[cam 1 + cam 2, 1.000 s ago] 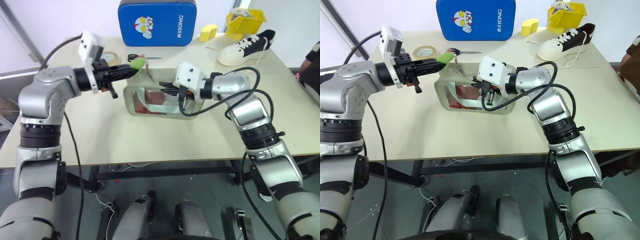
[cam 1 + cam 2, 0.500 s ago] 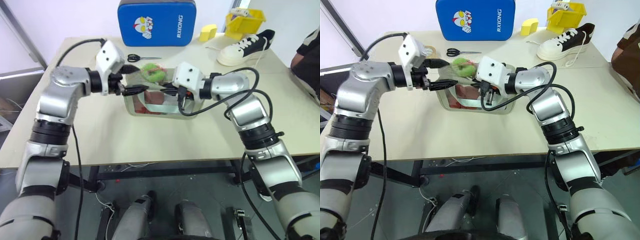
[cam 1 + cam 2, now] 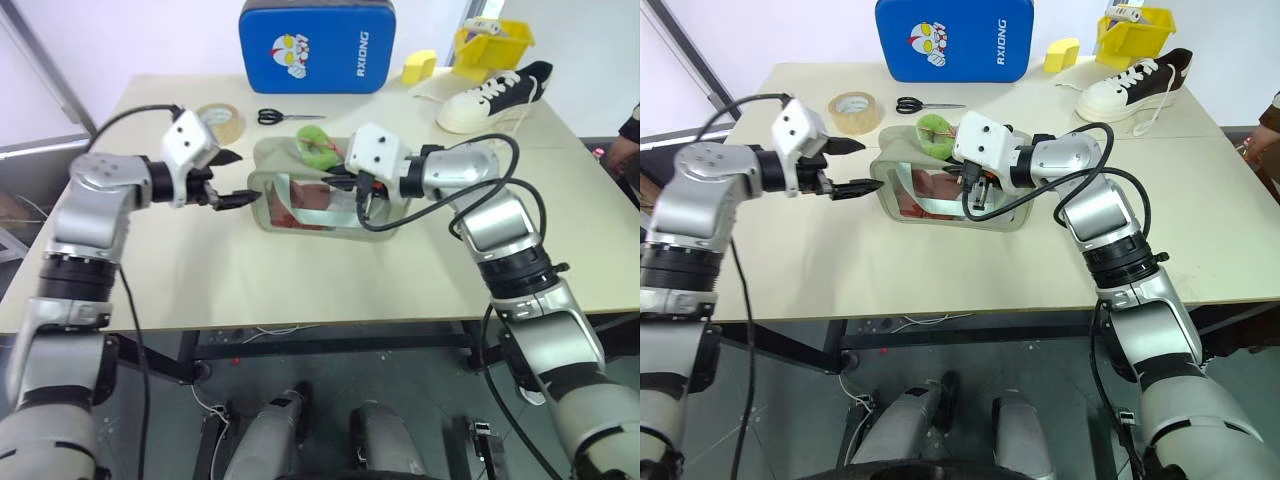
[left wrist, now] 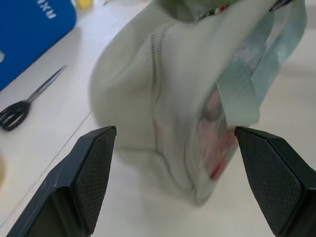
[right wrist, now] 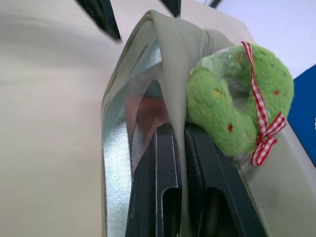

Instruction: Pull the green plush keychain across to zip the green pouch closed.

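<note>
Jaws Parted at Pouch's End, Plush Charm Lying on Top

Spread wide and holding nothing, the left gripper (image 3: 232,180) is hovering just beside the left end of the green pouch (image 3: 300,205), its two black, cross-hatched fingers (image 4: 94,173) standing apart from the soft fabric. From the other side, the right gripper (image 5: 180,163) is pinching a fold of the pouch's top fabric flat between its closed black fingers. The pouch, a boxy sage-green fabric bag with a clear plastic window showing red contents and a pale webbing strap, is sitting near the middle of the smooth cream table (image 3: 300,280). Resting on the pouch's top, beside the zipper line, the green plush keychain (image 5: 237,116) is showing as a fuzzy lime ring tied with a red-and-white checked ribbon. Behind the pouch, a roll of tape (image 3: 221,120) and black-handled scissors (image 3: 275,116) are lying flat on the table. Farther back, a padded blue case (image 3: 318,44) printed with a cartoon face is standing upright, with a yellow wedge-shaped block (image 3: 417,66), a white-and-black sneaker (image 3: 492,96) and a yellow bin (image 3: 491,44) off to its right.
</note>
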